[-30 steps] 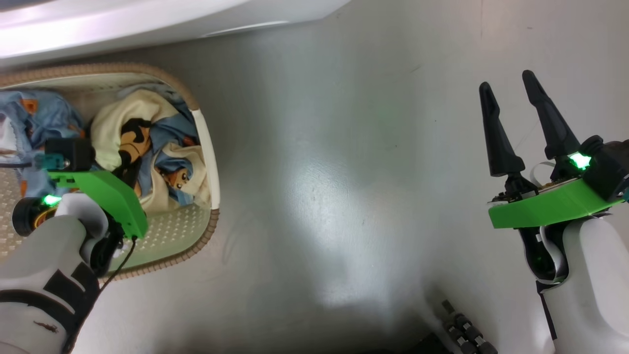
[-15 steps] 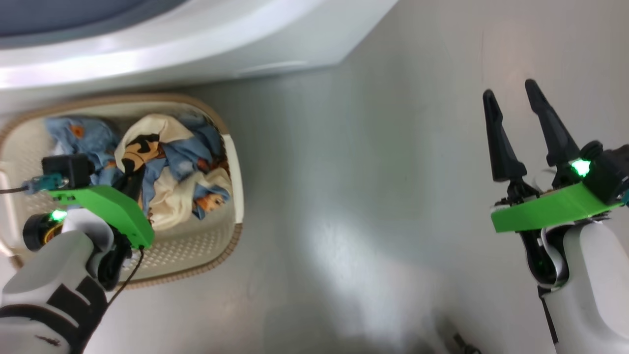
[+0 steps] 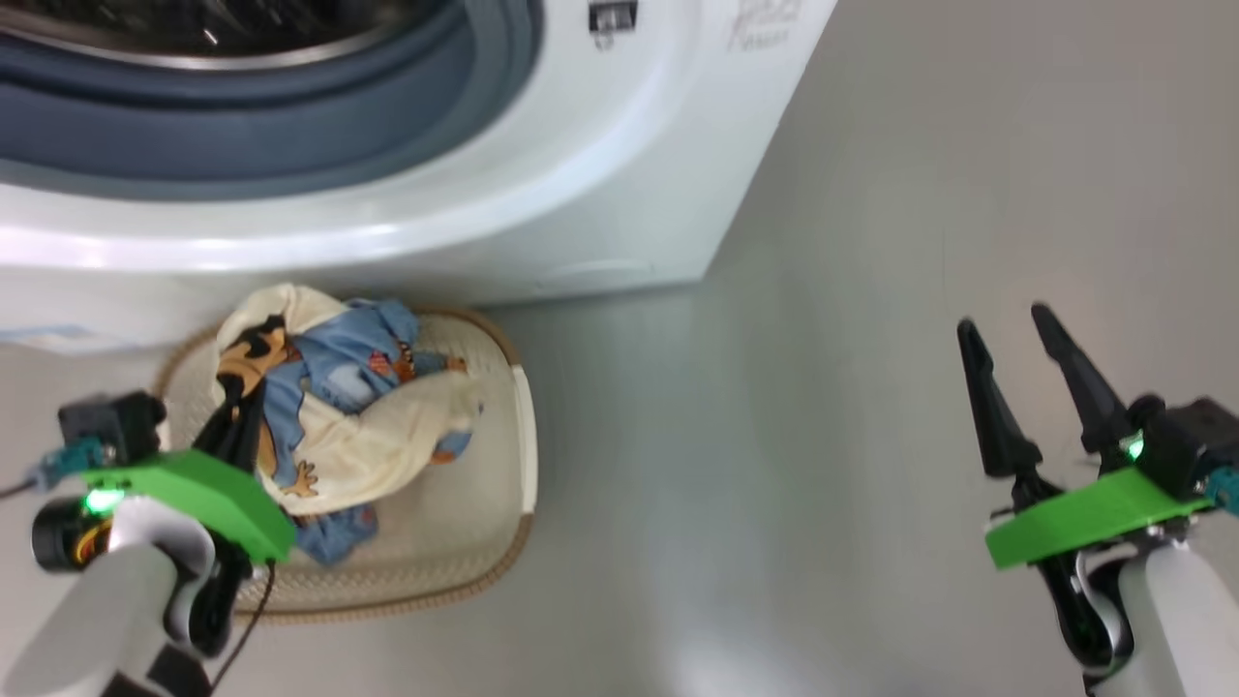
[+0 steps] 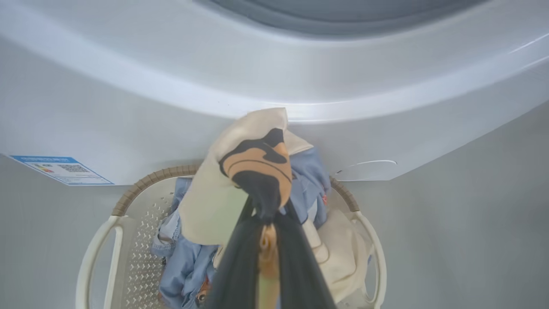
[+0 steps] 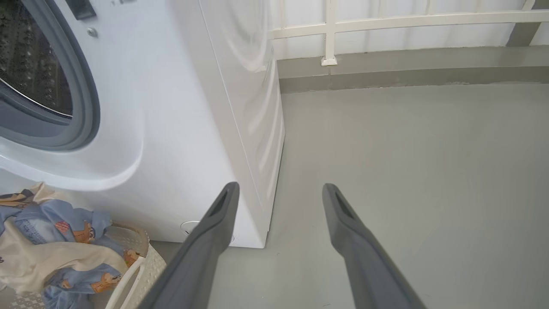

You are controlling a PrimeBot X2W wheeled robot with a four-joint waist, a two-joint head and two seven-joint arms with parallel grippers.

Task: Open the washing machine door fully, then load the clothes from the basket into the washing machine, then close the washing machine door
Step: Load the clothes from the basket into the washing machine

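The washing machine (image 3: 600, 174) takes up the head view from ten to one o'clock, its white front bulging out under a grey rubber ring (image 3: 290, 126), with the steel drum (image 3: 194, 19) showing bare behind it at eleven o'clock. The grey floor (image 3: 774, 436) spreads from two round to six o'clock. At eight o'clock the basket (image 3: 484, 503) stands on the floor, touching or just short of the foot of the machine. The clothes (image 3: 368, 426) are heaped in it, the cream garment on top of the blue one and the bundle standing higher than the rim. The left gripper (image 3: 232, 416), at eight o'clock, has its fingers closed tight on a fold of the cream garment. In the left wrist view that fold sticks up past the fingertips at twelve o'clock and the rest hangs into the basket. The right gripper (image 3: 1003, 321), at four o'clock, is over bare floor, well apart from the basket, its fingers spread wide with nothing between them. In the left wrist view a blue label (image 4: 62, 169) sits on the machine at nine o'clock and a small round flap (image 4: 364, 165) at three o'clock.
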